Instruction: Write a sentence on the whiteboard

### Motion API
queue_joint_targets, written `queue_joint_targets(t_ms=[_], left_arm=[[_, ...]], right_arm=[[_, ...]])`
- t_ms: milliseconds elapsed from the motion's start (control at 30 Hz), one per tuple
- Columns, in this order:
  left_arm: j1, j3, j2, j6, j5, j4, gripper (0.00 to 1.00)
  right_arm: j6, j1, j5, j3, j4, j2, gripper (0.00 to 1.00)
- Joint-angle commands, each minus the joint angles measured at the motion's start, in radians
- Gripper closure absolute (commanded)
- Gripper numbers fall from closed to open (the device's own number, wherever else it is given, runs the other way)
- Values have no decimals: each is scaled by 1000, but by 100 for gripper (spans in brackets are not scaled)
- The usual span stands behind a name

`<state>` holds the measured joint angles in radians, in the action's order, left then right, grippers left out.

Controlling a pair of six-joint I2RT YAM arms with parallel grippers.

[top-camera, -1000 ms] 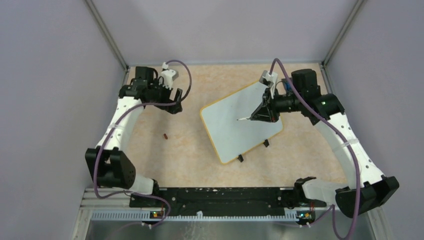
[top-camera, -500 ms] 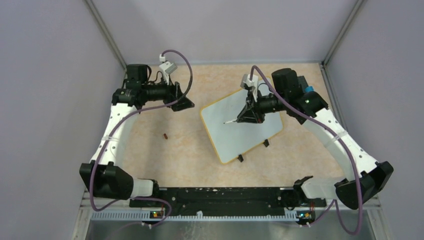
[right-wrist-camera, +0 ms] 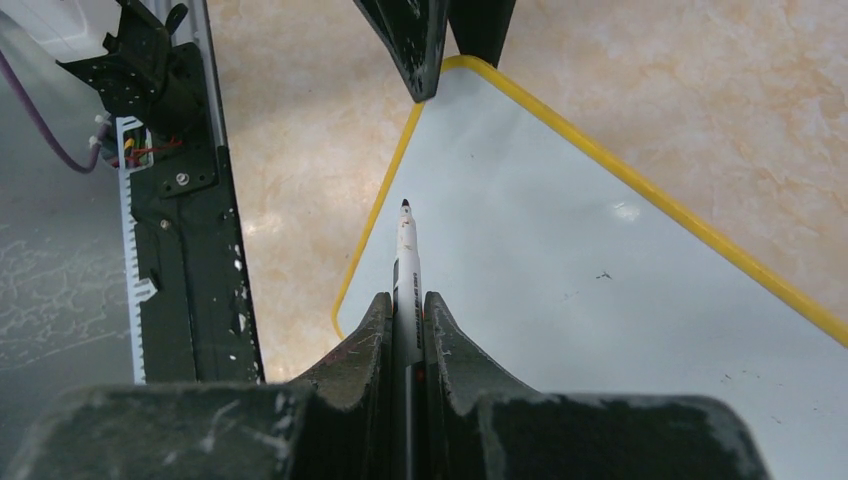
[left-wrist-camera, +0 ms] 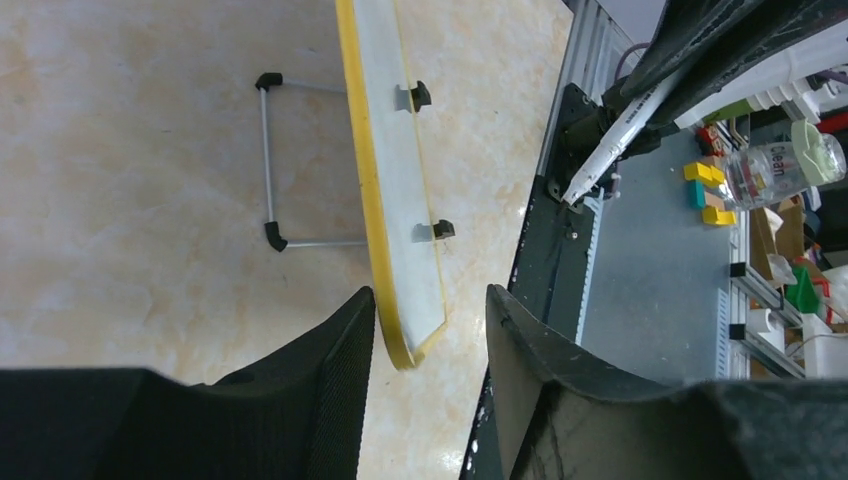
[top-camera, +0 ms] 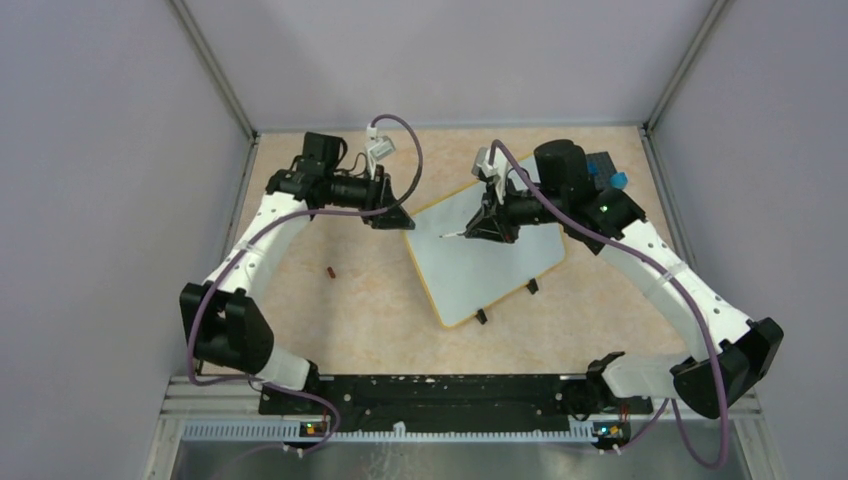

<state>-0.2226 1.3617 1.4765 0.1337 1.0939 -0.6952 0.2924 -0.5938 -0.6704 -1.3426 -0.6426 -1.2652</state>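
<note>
The whiteboard (top-camera: 500, 265) lies propped at a slant on the tan table, white with a yellow rim. Its face shows bare apart from tiny specks; the sentence is not in view. My left gripper (top-camera: 404, 221) is at the board's far-left corner. In the left wrist view that corner of the whiteboard (left-wrist-camera: 400, 180) sits between the fingers of the left gripper (left-wrist-camera: 428, 295), and a gap still shows beside the right finger. My right gripper (top-camera: 480, 228) hovers over the board's upper left, shut on a white marker (top-camera: 455, 234). The marker (right-wrist-camera: 405, 250) points its dark tip at the whiteboard (right-wrist-camera: 560, 300) near its left rim.
A small red-brown cap (top-camera: 331, 271) lies on the table left of the board. A blue block (top-camera: 604, 166) sits at the back right. The board rests on a wire stand (left-wrist-camera: 268, 160) with two black clip feet (top-camera: 481, 317). Grey walls enclose the table; a black rail (top-camera: 430, 390) runs along the near edge.
My left arm swung right to the board's corner and its jaws narrowed around it. My right gripper carried the marker leftward across the board.
</note>
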Motion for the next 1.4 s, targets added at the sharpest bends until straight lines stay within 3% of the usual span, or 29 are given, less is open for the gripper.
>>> queue_joint_targets(t_ms=[0, 167, 400, 633, 833, 967, 1167, 1367], left_arm=[[-43, 65, 62, 18, -43, 4, 59], [-47, 127, 120, 24, -75, -2, 84], [-49, 236, 225, 100, -70, -80, 98], [-60, 253, 224, 95, -82, -74, 92], [-58, 307, 245, 96, -64, -142, 72], [-45, 292, 204, 113, -79, -171, 65], [-28, 244, 156, 97, -85, -152, 67], [-27, 231, 151, 84, -87, -131, 77]], right_arm=[[4, -11, 2, -8, 40, 26, 100], [13, -11, 0, -8, 24, 29, 100], [19, -11, -11, -4, 23, 19, 100], [-9, -11, 56, 17, 75, 22, 100], [-61, -20, 124, 26, 170, -9, 100], [-75, -46, 148, 16, 204, -24, 100], [-64, -108, 211, 4, 229, -62, 100], [-60, -149, 283, 6, 260, -90, 100]])
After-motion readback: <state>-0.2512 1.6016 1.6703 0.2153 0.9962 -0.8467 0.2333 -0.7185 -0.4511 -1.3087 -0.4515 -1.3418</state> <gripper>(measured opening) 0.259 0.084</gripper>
